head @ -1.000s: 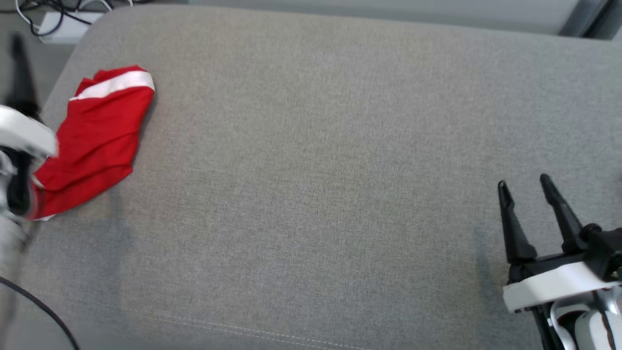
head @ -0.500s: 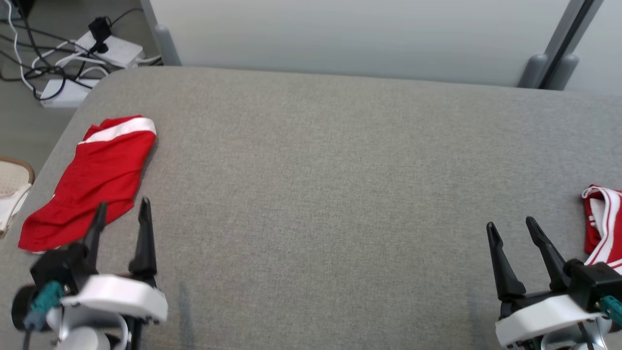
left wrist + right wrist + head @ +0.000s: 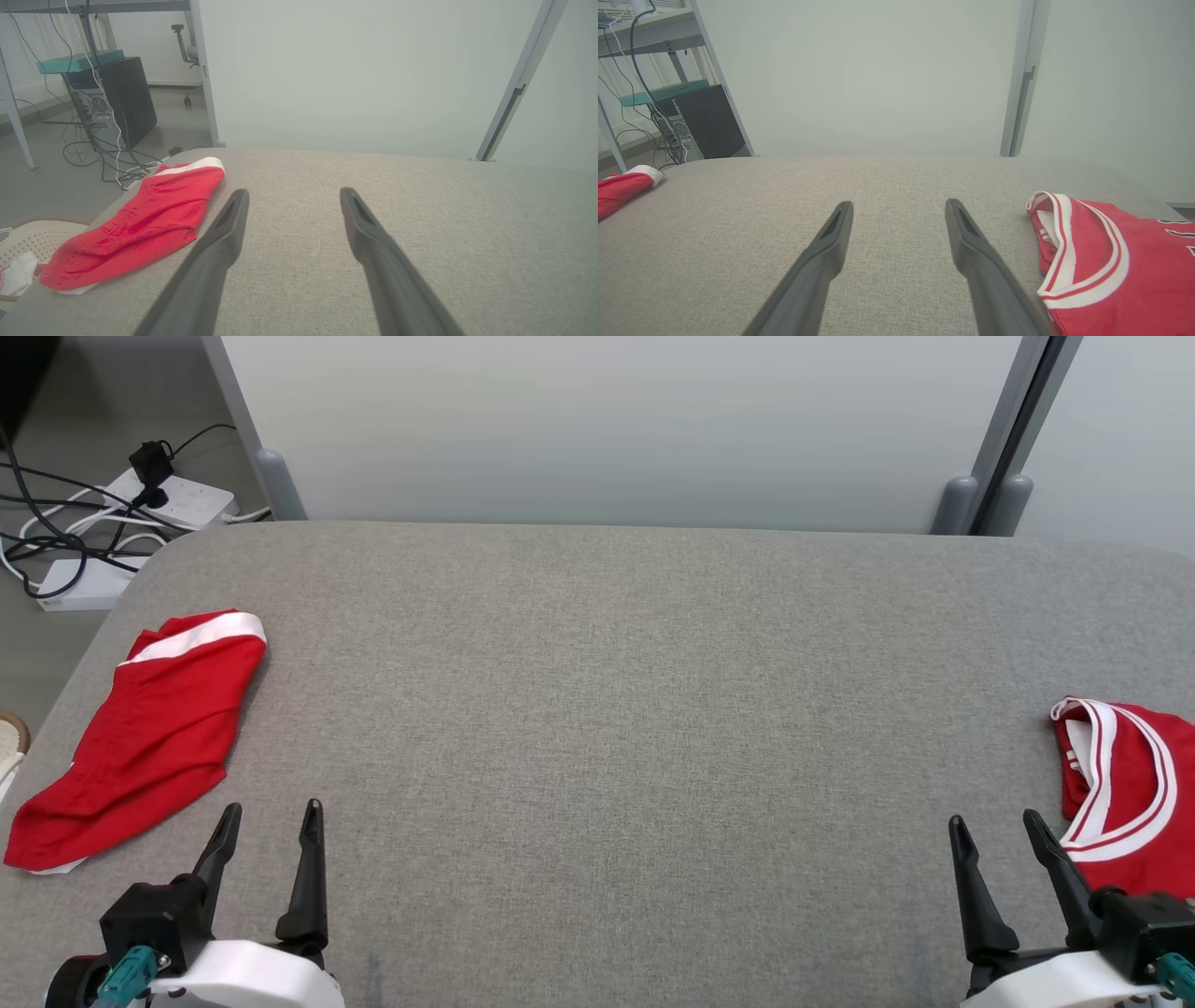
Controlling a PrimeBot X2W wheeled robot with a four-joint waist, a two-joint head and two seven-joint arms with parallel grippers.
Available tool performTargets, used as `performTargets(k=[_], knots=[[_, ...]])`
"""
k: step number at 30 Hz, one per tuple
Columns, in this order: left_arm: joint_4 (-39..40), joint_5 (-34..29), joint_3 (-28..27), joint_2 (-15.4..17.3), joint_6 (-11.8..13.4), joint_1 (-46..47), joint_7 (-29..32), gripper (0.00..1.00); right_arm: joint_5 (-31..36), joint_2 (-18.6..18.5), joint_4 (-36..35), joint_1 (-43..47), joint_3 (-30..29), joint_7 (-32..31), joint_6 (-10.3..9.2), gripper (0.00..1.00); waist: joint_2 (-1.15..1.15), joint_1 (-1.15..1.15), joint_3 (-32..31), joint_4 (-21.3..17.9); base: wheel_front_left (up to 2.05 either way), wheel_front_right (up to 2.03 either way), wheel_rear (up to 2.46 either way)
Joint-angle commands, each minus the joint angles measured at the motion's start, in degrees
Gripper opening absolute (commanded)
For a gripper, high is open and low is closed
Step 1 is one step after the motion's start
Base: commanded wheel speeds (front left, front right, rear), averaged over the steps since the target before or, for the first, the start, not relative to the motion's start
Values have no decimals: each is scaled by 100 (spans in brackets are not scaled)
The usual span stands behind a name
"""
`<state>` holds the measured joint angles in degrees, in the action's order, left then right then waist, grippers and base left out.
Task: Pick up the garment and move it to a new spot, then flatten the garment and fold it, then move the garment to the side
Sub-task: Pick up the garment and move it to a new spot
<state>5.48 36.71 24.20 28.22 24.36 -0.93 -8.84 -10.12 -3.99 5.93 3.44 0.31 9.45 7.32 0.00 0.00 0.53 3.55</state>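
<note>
Your left pincer (image 3: 272, 805) sits at the near left of the grey fabric-covered worktop (image 3: 597, 709), fingers spread wide and holding nothing; the left wrist view (image 3: 294, 191) shows bare cloth between the tips. Your right pincer (image 3: 991, 818) is at the near right, just as wide and also empty, which its wrist view (image 3: 899, 203) confirms.

You have two red garments on the worktop, well apart. At the far left edge lies a flat, folded red piece with a white band at its far end, likely a pair of shorts (image 3: 149, 728). It lies slanted, just beyond and to the left of your left pincer, without touching it. Look for the red jersey (image 3: 1134, 803) at the right edge, its white-and-red striped neckline facing the middle of the worktop. It lies just beside your right pincer's outer finger, and whether they touch is hard to tell.

Off the left side, power strips (image 3: 173, 499) and cables lie on the floor, and a pale perforated basket (image 3: 32, 235) stands below the shorts' near end.
</note>
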Motion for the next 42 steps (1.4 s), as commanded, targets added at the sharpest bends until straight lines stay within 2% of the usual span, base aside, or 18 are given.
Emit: performTargets(k=[1, 16, 20, 24, 26, 30, 35, 42], knots=[[115, -41, -220, 171, 38, 180, -1, 100, 26, -43, -189, -106, 88, 61, 17, 100, 0, 0, -15, 0, 0, 0, 0], [136, 12, -260, 184, 72, 218, -13, 100, 14, 31, -225, -112, 61, 34, 17, 100, 0, 0, -63, 74, 0, 0, 0], [427, -7, -419, 350, 72, 612, 118, 100, 13, 27, -295, -104, -19, 21, 17, 100, 0, 0, 16, 256, 0, 0, 0], [819, 46, -754, 715, 24, 1351, 485, 100, 33, 0, -413, -166, -88, -26, 17, 100, 0, 0, 192, 523, 0, 0, 0], [886, 166, -962, 922, -100, 1822, 698, 100, 61, -30, -494, -237, -100, -58, 17, 100, 0, 0, 333, 640, 0, 0, 0], [537, 654, -1244, 1148, -566, 2903, 1161, 100, 99, -135, -635, -452, -78, -127, 17, 100, 0, 0, 666, 810, 0, 0, 0], [-909, 1157, -1300, 1252, -1138, 4275, 1785, 100, 115, -278, -793, -800, -4, -171, 17, 100, 0, 0, 1132, 825, 0, 0, 0], [-3260, 1603, -1145, 1121, -1677, 5382, 2546, 100, 97, -378, -879, -1126, 99, -217, 17, 100, 0, 0, 1769, 584, 0, 0, 0]])
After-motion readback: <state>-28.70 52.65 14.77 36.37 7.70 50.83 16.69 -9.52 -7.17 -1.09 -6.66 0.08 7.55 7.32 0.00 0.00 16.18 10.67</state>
